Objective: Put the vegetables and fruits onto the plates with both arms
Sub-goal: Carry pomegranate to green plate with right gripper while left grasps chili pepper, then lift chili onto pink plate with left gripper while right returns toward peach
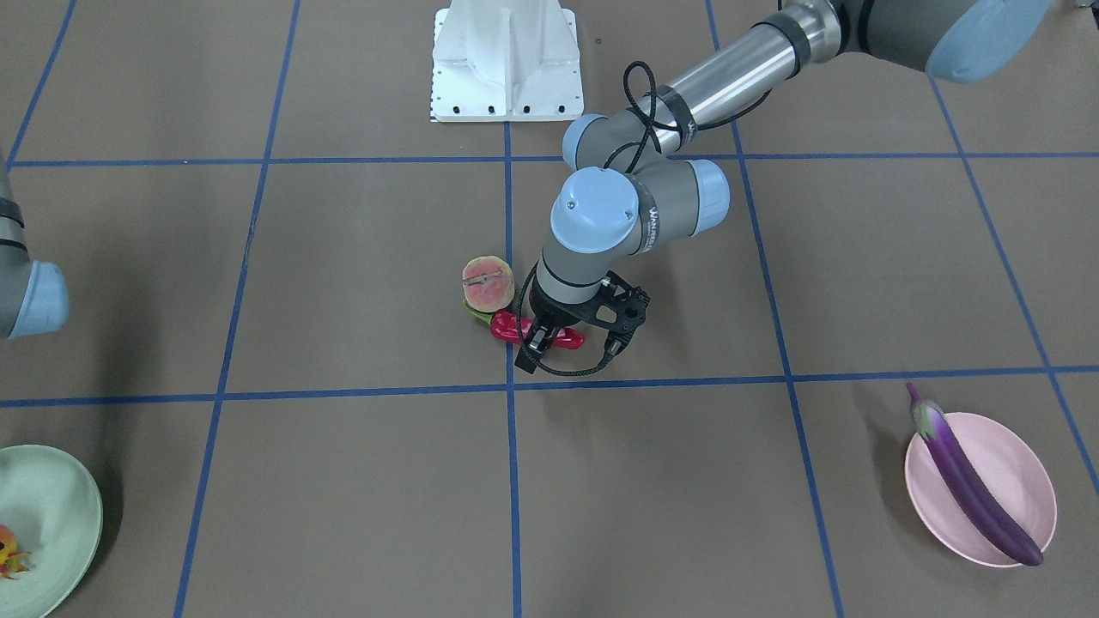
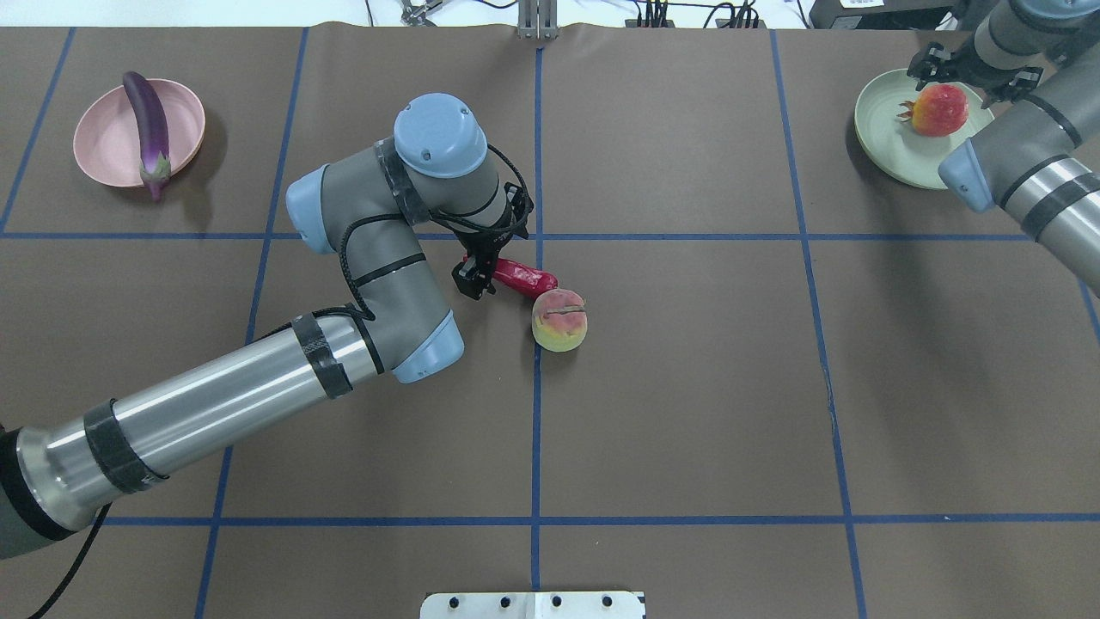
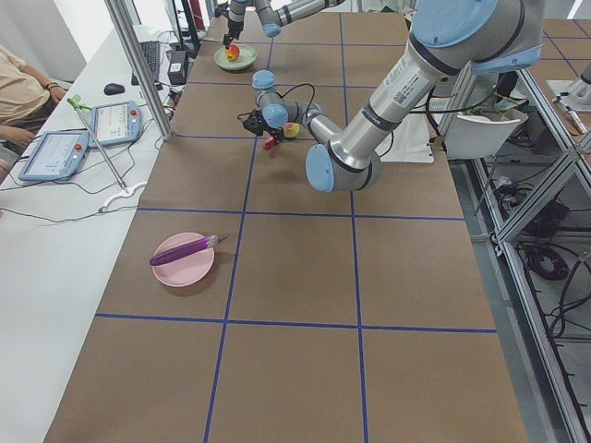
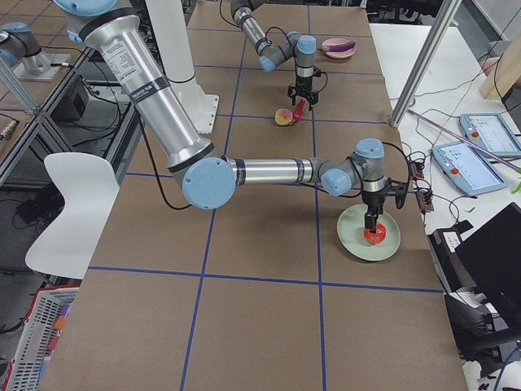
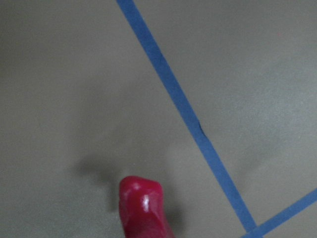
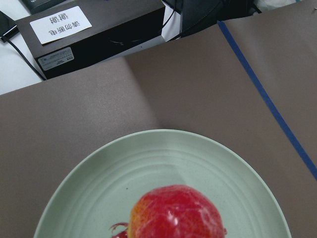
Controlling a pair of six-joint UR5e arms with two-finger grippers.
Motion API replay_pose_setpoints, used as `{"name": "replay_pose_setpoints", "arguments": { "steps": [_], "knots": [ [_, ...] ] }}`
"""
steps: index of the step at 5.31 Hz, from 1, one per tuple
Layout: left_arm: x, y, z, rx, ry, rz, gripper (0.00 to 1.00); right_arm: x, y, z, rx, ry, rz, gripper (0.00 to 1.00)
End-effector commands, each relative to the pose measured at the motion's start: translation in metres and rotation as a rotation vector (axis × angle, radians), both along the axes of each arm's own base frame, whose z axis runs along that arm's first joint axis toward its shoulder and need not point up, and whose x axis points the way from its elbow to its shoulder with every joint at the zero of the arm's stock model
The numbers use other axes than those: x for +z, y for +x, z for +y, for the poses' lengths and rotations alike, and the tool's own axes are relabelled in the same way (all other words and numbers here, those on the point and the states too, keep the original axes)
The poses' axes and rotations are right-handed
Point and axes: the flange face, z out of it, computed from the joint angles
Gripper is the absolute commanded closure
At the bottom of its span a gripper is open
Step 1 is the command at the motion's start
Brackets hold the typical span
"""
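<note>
Toward the far left corner of the table, a pink plate holds the eggplant, laid across its middle with the green cap over the near rim. Near the table's middle, the left gripper points down, fingers open around the chili toward its tip end. Its shadow in the wrist view suggests the chili is still on the table, though I cannot be sure. Its stem end points at the peach, just beside it, touching or nearly so. At the far right corner, the pomegranate rests on the green plate with the right gripper above it; whether those fingers grasp it or are loose around it I cannot tell.

The step in hand looks like grasping the chili to carry it to the pink plate. Once it is gripped, raise it straight up first, so the stem clears the peach and does not set it rolling. The skin is glossy and a grip here off centre, so the stem end may sag or slip; move steadily, without sharp turns. Come down over the bare part of the plate beside the eggplant, low enough that the chili does not bounce out, and do not nudge the eggplant off the rim.
</note>
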Motion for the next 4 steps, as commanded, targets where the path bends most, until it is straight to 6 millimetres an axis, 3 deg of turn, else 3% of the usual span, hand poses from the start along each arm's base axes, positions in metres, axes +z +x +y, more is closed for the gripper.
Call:
{"name": "replay_pose_setpoints", "arguments": {
  "steps": [1, 2, 3, 4],
  "knots": [
    [0.000, 0.004, 0.006, 0.003, 0.000, 0.000, 0.95, -0.023, 0.003, 0.004, -0.031, 0.027, -0.057, 0.00],
    [0.000, -0.013, -0.013, -0.010, 0.013, 0.002, 1.00, -0.031, 0.003, 0.019, -0.037, 0.040, -0.085, 0.00],
    [-0.004, -0.037, -0.035, -0.037, 0.014, 0.013, 1.00, -0.046, -0.024, 0.039, -0.107, 0.014, -0.190, 0.00],
    [-0.003, -0.086, -0.075, 0.002, 0.067, 0.027, 1.00, -0.080, -0.085, 0.078, -0.119, -0.032, -0.301, 0.00]
  ]
}}
